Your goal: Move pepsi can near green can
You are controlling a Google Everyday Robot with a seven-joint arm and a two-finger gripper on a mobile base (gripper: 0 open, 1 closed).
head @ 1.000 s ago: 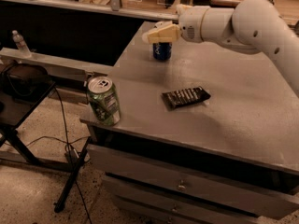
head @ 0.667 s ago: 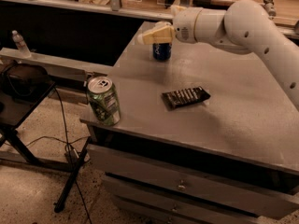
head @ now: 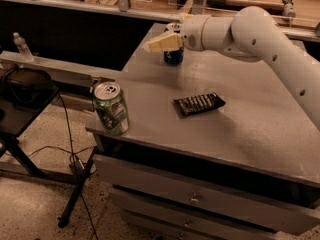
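Observation:
The pepsi can [head: 173,58] is dark blue and stands at the far left part of the grey table [head: 250,129]. Only its lower part shows; the top is hidden behind my gripper. My gripper [head: 160,43] is cream-coloured, on a white arm that comes in from the right. It sits over and just in front of the pepsi can's top. The green can [head: 111,108] stands upright at the table's near left corner, silver top showing, well apart from the pepsi can.
A dark flat snack pack [head: 199,104] lies mid-table to the right of the green can. Drawers [head: 200,199] are under the table front. A black stand [head: 25,91] with cables and a small bottle [head: 21,45] are at the left. Shelving runs along the back.
My gripper has shifted slightly left and down at the pepsi can. The pepsi can, green can and snack pack have not moved.

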